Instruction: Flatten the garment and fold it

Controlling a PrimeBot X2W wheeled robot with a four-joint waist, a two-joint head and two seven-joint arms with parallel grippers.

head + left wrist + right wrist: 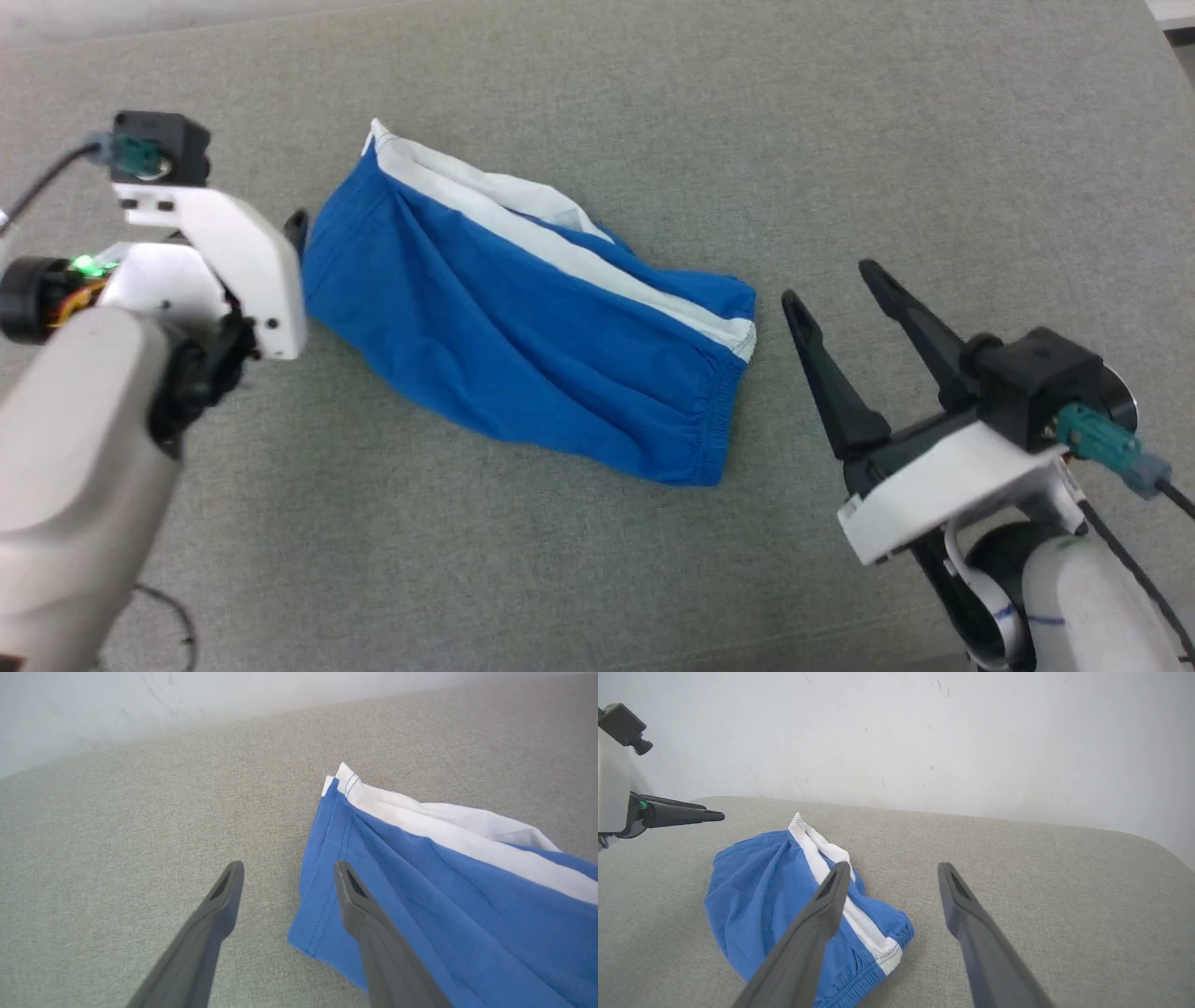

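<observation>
On bench (840, 140) centre: garment (523, 345) lies doubled, rumpled, held by nothing. Left fingers (224, 900) spread wide, empty, at hem end; right fingers (822, 373) spread wide, empty, beside waistband. Likely flanking it for flattening grasp.

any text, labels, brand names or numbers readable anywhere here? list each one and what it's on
None can be read.
blue shorts: plain fabric with a white stripe, no print or tag showing.
left claw and right claw: plain dark fingers, no marking.
blue mark on the right forearm: too small to tell whether it is writing.
</observation>
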